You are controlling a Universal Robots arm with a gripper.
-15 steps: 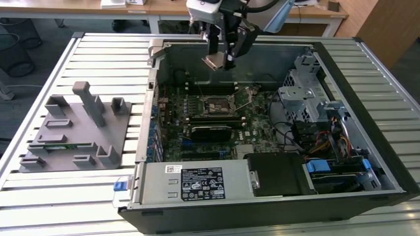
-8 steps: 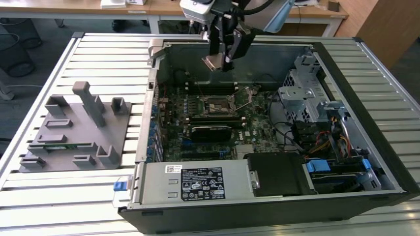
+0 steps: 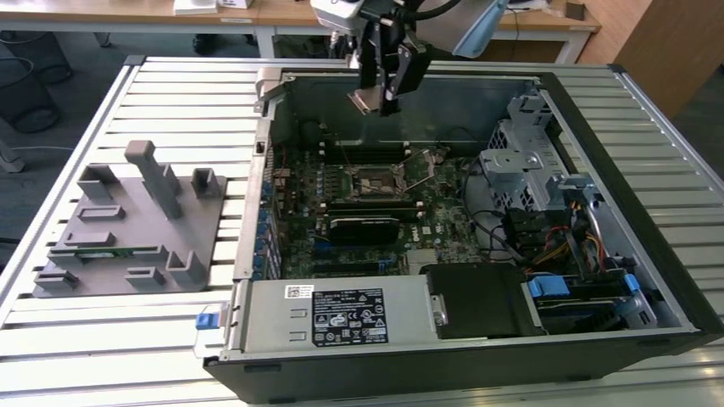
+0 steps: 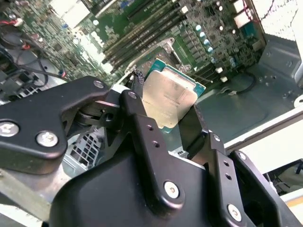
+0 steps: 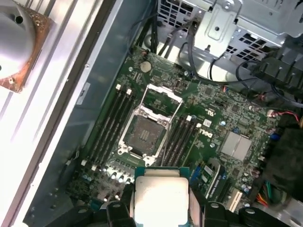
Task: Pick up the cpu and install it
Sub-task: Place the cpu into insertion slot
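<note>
Slatted metal worktop [image 3: 114, 102] carries an open computer case [image 3: 667, 297]. The jaws are clamped on the cpu [image 4: 169, 97], which sits between them gripped by two opposite edges. It hangs in the air, well apart from the open, empty socket [image 5: 144, 134].

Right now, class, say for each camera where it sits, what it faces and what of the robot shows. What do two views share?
Exterior view: off the arm, facing down into the computer case; the gripper hangs over it.
First wrist view: on the arm, facing down at the socket; fingertips show.
Second wrist view: on the arm, behind the gripper's links, facing the motherboard.
Both wrist views share the cpu.
</note>
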